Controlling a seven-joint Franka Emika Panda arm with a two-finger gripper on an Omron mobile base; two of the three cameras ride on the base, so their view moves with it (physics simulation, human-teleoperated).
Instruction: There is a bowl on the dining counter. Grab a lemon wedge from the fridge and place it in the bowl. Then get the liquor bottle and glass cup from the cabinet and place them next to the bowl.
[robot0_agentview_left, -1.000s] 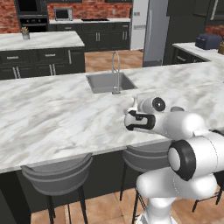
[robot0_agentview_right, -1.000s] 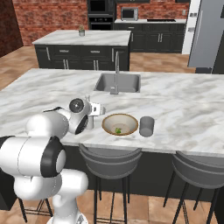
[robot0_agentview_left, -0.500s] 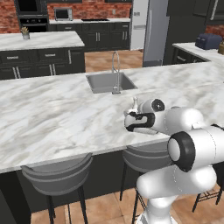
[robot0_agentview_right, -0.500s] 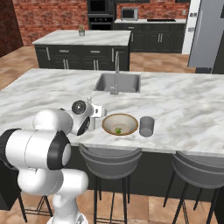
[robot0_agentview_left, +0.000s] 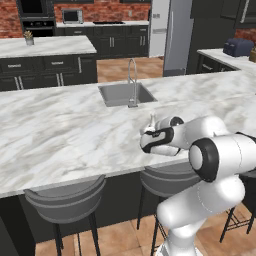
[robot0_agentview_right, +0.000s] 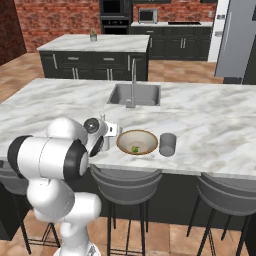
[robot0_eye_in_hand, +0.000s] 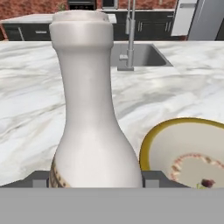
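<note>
The liquor bottle (robot0_eye_in_hand: 92, 109), white with a long neck, stands upright between my fingertips, and my gripper (robot0_eye_in_hand: 94, 179) is shut on its wide body. From the left base view its neck (robot0_agentview_left: 151, 120) rises above the gripper (robot0_agentview_left: 150, 136) over the dining counter's near edge. Just right of the bottle (robot0_agentview_right: 103, 120) sits the yellow-rimmed bowl (robot0_agentview_right: 125, 140) with the green lemon wedge (robot0_agentview_right: 135, 148) in it. The grey glass cup (robot0_agentview_right: 167, 144) stands right of the bowl. The bowl's rim (robot0_eye_in_hand: 151, 144) lies close beside the bottle; whether the bottle touches the counter I cannot tell.
A sink (robot0_agentview_right: 135, 94) with a tall faucet (robot0_agentview_right: 132, 85) lies in the marble counter (robot0_agentview_right: 210, 120) behind the bowl. Grey stools (robot0_agentview_right: 125, 182) stand under the counter's near edge. A steel fridge (robot0_agentview_left: 170, 35) and a second island (robot0_agentview_left: 45, 47) are far behind.
The arm's elbow and forearm have swung a little. The hand with the bottle has stayed almost in place by the bowl. Bowl and cup have not moved.
</note>
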